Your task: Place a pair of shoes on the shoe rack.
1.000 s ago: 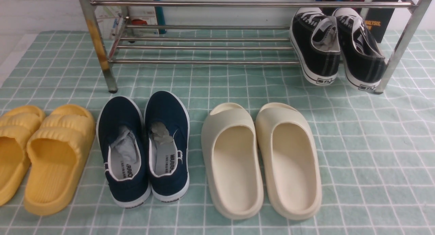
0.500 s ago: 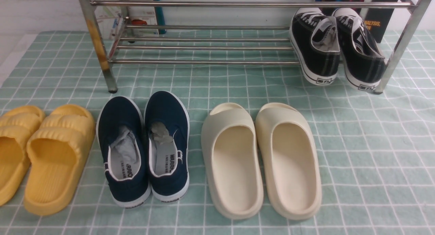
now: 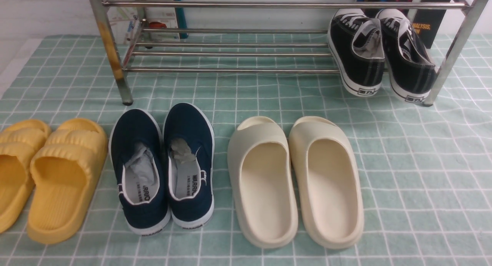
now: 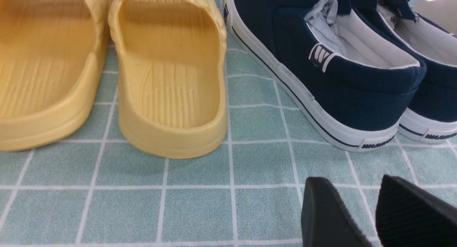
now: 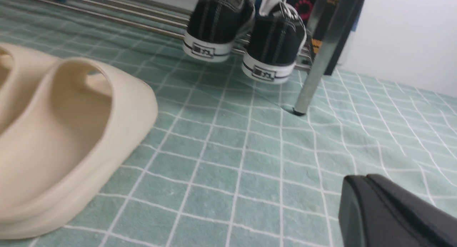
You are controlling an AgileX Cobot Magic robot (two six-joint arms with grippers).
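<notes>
At the right end of the shoe rack (image 3: 230, 70), on its lower bars, the pair of shoes (image 3: 365, 70) sits side by side (heels overhanging the front bar), so the placing looks finished and the next move probably calls only for keeping clear. Both arms hang low over the checked cloth (image 3: 423, 181). The right gripper (image 5: 385, 211) is closed and empty, and the left gripper (image 4: 371, 218) is slightly parted, holding nothing, near the navy slip-ons (image 4: 321, 79).

The left gripper (image 4: 351, 182) has two matte black wedge-shaped fingers (image 4: 325, 215): one face is smooth with a rough, fuzzy edge, the other finely ribbed. The right gripper (image 5: 362, 190) shows slightly glossy black rounded fingers (image 5: 392, 218), with a thin seam line between them.
</notes>
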